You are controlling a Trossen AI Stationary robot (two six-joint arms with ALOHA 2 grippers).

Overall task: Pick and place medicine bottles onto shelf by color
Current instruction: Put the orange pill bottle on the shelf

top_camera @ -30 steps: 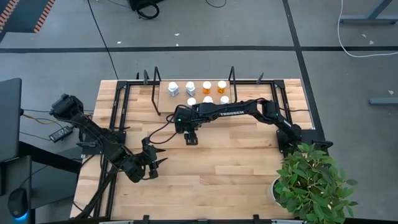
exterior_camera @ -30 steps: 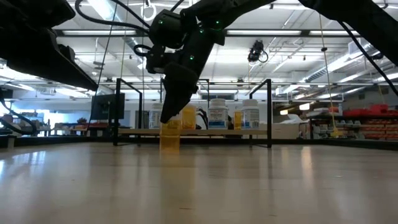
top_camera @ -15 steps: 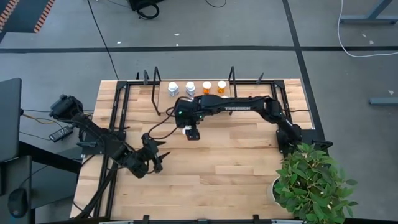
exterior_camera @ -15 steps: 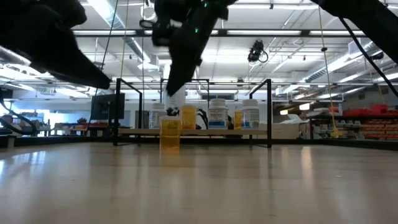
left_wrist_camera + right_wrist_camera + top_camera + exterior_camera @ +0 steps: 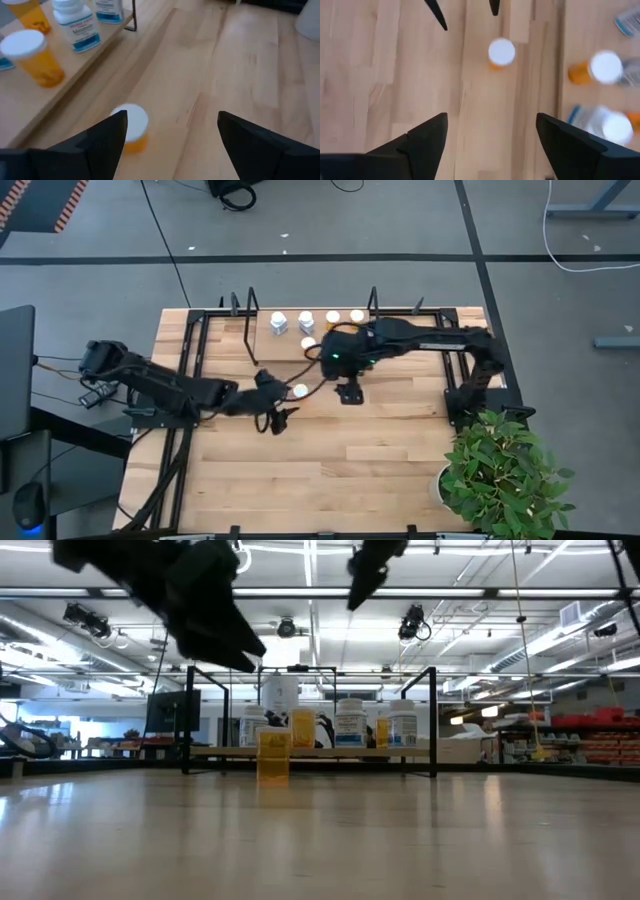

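Standing uncaught on slatted wood: cylindrical orange bottle [image 5: 299,391]; left pincer [image 5: 277,418], right pincer [image 5: 348,393] both spread.

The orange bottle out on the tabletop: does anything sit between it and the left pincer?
Nothing visible does. The orange bottle stands alone on bare wood in front of the shelf. The open left pincer is beside it with clear table between. The right pincer, also open, is off to the other side.

From overhead we look straight down on the whole table [image 5: 330,450]; from tabletop height we look level across it toward the shelf [image 5: 310,752]. Both wrist cameras sit close above the wood, sharing one orange bottle [image 5: 131,129] with the overhead view.
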